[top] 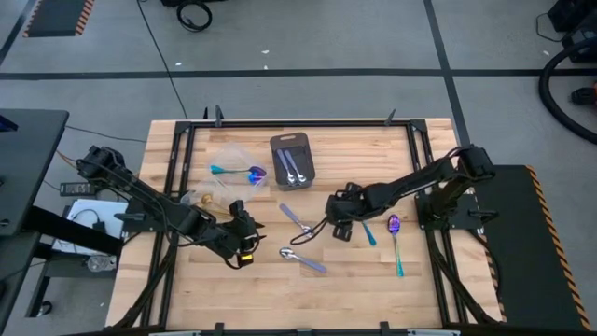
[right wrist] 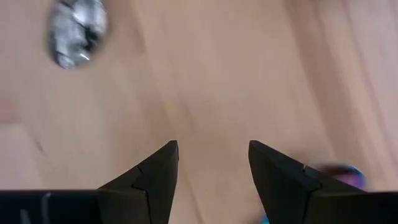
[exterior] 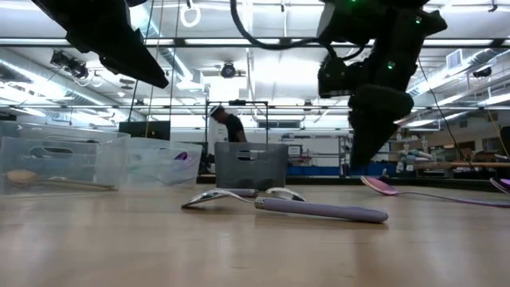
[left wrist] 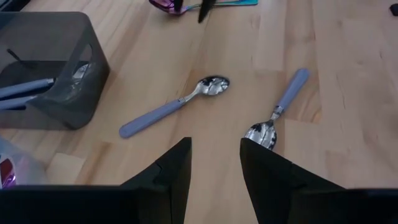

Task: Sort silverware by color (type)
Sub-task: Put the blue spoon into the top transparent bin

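Observation:
Two spoons with silver bowls and lavender handles lie flat on the wood: one (top: 297, 219) (left wrist: 174, 107) nearer the tray, the other (top: 304, 261) (left wrist: 283, 104) nearer the front. Two purple-bowled, teal-handled spoons (top: 395, 241) (top: 369, 231) lie at the right. My left gripper (top: 250, 226) (left wrist: 216, 155) hovers open, left of the lavender spoons. My right gripper (top: 338, 227) (right wrist: 213, 155) hangs open over bare wood between the lavender spoons and the teal ones. A silver bowl (right wrist: 78, 23) and a purple bowl (right wrist: 339, 171) show at the edges of its view.
A dark grey tray (top: 293, 161) (left wrist: 50, 74) at the back centre holds lavender-handled spoons. Left of it, one clear tub (top: 231, 166) holds a teal-handled spoon and another (top: 207, 194) (exterior: 48, 163) a gold one. A person (exterior: 231, 127) stands far behind the table.

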